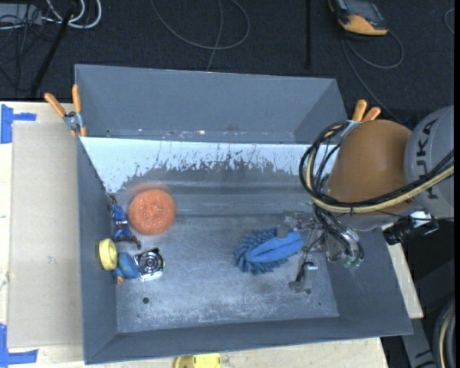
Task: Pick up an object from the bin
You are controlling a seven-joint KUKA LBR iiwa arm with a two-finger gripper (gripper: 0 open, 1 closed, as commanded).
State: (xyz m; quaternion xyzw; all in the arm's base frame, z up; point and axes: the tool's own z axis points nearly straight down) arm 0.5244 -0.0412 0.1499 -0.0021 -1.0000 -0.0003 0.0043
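On grey metal bin (215,294) floor, parks gripper (303,273) just beside blue fringed brush-like toy (264,252), likely since well apart from left-side toy clutter (130,259); can't tell pincer apart or together.

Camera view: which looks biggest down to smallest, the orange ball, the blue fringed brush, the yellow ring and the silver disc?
1. blue fringed brush, the longest
2. orange ball, close behind it
3. yellow ring and silver disc look about alike, so I won't rank them.
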